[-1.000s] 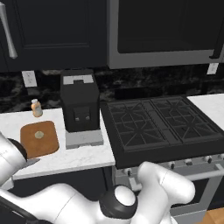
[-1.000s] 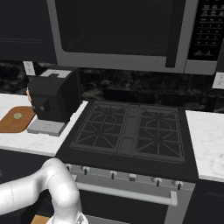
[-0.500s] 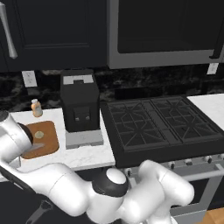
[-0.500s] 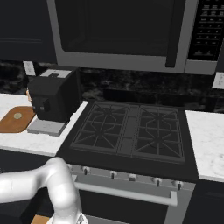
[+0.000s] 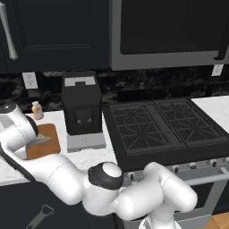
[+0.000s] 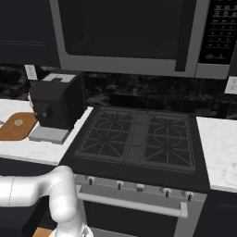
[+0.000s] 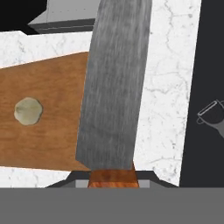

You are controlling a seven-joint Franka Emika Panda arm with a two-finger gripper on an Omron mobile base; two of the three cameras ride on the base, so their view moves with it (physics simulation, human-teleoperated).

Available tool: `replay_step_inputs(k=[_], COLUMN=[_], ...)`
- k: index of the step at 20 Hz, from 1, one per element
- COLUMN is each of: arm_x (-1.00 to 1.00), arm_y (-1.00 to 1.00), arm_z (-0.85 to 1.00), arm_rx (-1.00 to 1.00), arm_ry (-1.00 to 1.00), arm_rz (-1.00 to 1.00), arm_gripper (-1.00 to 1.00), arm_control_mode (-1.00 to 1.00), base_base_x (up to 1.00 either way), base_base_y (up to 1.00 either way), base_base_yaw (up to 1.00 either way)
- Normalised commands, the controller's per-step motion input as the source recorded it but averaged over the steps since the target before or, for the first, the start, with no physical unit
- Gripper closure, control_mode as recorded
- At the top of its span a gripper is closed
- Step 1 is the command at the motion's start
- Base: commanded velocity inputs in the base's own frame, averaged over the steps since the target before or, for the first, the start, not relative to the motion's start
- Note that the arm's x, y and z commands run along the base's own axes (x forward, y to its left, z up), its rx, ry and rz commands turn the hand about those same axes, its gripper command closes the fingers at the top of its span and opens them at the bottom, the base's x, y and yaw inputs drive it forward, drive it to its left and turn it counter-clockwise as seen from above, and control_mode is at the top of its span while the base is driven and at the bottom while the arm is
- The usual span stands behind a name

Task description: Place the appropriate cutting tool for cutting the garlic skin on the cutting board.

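Pincer [image 7: 111,177] shut tight on knife [image 7: 114,87] by its orange handle, blade over cutting board [image 7: 48,122] w/ garlic [image 7: 28,110] on it. Board lies flat on white counter [image 7: 164,113], beside coffee machine [image 5: 81,107]. Peeler [image 7: 212,116] down in open drawer.

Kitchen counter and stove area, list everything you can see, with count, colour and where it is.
knife: one, grey blade, orange handle, held over the board's edge
garlic: one, pale beige, on the board
cutting board: one, brown wood, white counter left of the coffee machine
coffee machine: one, black on grey base, left of the stove
bottle: one, white-capped, behind the board
peeler: one, grey, low in front of the counter
stove: one, black
microwave: one, above the stove
gripper: one, holding the knife
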Motion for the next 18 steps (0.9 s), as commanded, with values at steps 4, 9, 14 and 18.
replay_step_inputs(k=[4,9,14,18], arm_x=[0.38,0.30,0.32,0.27], arm_y=[-0.32,-0.21,-0.10,-0.05], arm_z=[-0.22,-0.32,-0.37,-0.31], arm_rx=[0.00,0.01,0.01,0.01], arm_ry=[0.00,0.03,0.04,0.01], arm_rz=[-0.03,0.00,0.00,0.00], arm_gripper=[1.00,1.00,1.00,1.00], arm_control_mode=[-1.00,-1.00,-1.00,-1.00], base_base_x=[0.00,0.00,0.00,0.00], base_base_y=[0.00,0.00,0.00,0.00], base_base_yaw=[0.00,0.00,0.00,0.00])
